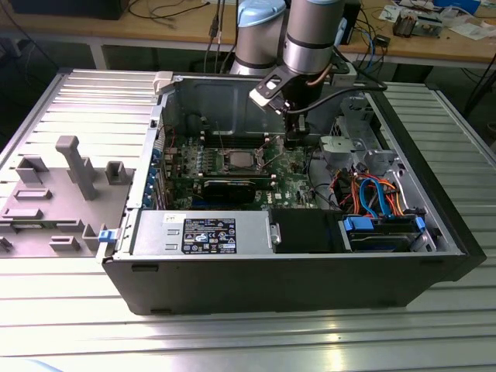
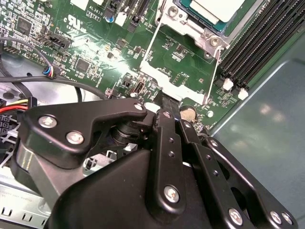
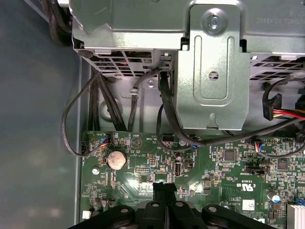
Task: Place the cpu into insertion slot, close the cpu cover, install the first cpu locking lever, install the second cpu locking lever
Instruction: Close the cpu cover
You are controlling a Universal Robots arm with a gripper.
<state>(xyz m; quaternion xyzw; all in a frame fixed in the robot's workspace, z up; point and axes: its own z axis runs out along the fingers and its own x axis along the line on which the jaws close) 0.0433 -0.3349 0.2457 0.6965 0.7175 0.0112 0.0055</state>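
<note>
Grey robot arm (image 1: 310, 39) angles steeply into the black computer case (image 1: 271, 271), black claw (image 3: 164, 187) pinched shut and empty (over green motherboard (image 3: 143, 177)). Silver-topped square cpu (image 2: 217, 7) sits in the silvery-rimmed insertion slot (image 2: 202, 32), shiny windowed cpu cover (image 2: 163, 75) open.

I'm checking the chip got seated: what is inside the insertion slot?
The cpu lies in the insertion slot, its silver-grey top showing in the second wrist view. The slot's contacts beneath it are covered.

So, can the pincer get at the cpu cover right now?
Probably yes: the pincer is poised close beside the opened cpu cover, with just bare motherboard between them.
</note>
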